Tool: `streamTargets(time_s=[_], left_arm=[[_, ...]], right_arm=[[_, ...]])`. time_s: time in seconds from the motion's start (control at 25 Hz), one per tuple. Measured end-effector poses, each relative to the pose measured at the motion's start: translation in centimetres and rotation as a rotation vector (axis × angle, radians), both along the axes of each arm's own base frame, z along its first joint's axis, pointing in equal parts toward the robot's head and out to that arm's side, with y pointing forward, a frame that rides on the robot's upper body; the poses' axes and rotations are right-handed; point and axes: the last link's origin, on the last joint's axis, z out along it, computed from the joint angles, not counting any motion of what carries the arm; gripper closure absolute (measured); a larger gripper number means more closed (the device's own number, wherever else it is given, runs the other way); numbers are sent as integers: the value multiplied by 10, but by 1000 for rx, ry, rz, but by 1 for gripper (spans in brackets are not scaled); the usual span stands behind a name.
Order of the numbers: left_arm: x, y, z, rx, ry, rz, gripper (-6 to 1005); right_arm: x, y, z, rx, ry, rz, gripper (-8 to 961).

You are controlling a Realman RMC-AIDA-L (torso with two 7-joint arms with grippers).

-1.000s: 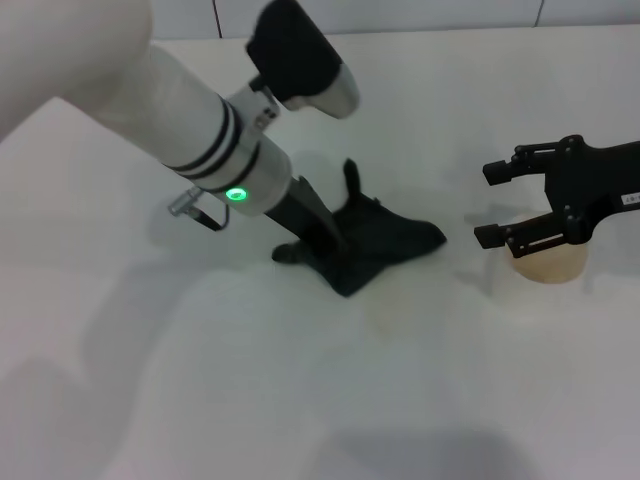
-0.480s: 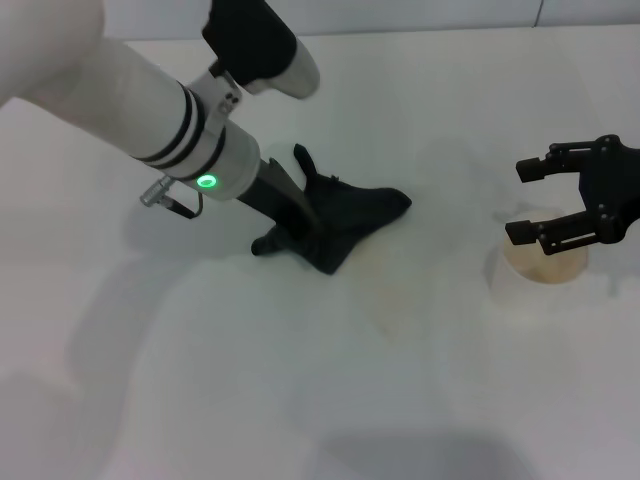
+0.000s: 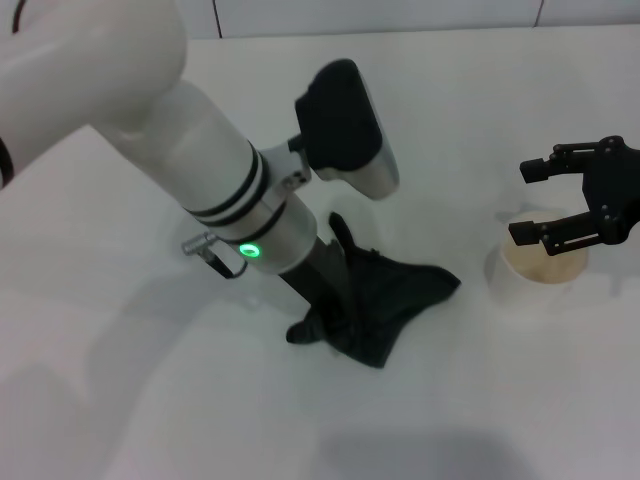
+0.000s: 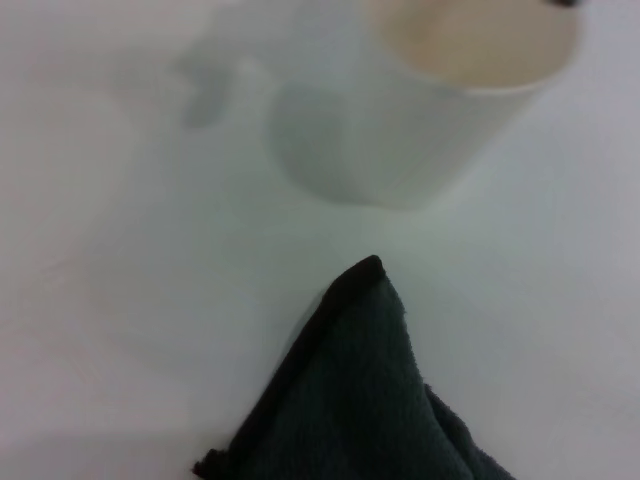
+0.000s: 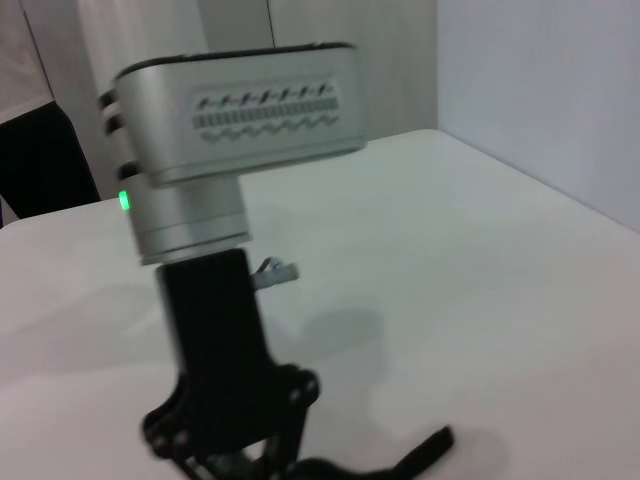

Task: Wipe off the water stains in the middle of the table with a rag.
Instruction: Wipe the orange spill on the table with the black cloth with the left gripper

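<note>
The black rag (image 3: 392, 298) lies crumpled on the white table (image 3: 150, 400) near its middle. My left gripper (image 3: 322, 322) is shut on the rag's near-left part and presses it onto the tabletop. The rag's pointed corner shows in the left wrist view (image 4: 350, 400). The right wrist view shows the left gripper (image 5: 225, 425) from the side, with a rag tip (image 5: 425, 447) beside it. No orange-brown water stain shows in any view; the rag may cover it. My right gripper (image 3: 533, 200) is open and hovers at the right, over a cup.
A round white cup (image 3: 545, 268) with a tan inside stands at the right, under the right gripper. It also shows in the left wrist view (image 4: 440, 110), just beyond the rag's corner. A wall runs along the table's far edge.
My left gripper has dragged the rag toward the front and right, over a faint tan mark seen before. The right gripper has hardly moved.
</note>
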Motion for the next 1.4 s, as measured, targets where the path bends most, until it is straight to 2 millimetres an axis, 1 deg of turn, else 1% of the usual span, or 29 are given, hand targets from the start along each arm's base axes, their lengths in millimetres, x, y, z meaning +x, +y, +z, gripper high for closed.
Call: streamTargets(time_s=[0.08, 0.16, 0.32, 0.48, 0.72, 0.92, 1.04, 1.2, 1.4], left_arm=[[2, -5, -2, -19, -3, -9, 922], [2, -6, -2, -23, -4, -10, 922], [2, -3, -2, 1, -17, -7, 922], [-3, 12, 2, 88, -34, 16, 922], [-19, 48, 19, 310, -52, 133, 922], [-28, 61, 31, 378, -71, 183, 922], [-29, 57, 30, 356, -66, 175, 922], [-24, 41, 20, 249, -70, 150, 923], [-13, 23, 14, 120, -97, 110, 923]], right_arm=[[0, 0, 0, 1, 0, 0, 95], [0, 0, 0, 1, -1, 1, 96], [0, 0, 0, 1, -1, 1, 96], [0, 0, 0, 1, -1, 1, 96], [0, 0, 0, 2, -2, 6, 96], [0, 0, -1, 2, -1, 8, 96], [0, 0, -1, 3, -1, 8, 96], [0, 0, -1, 3, -1, 8, 96], [0, -1, -1, 1, 0, 8, 96]])
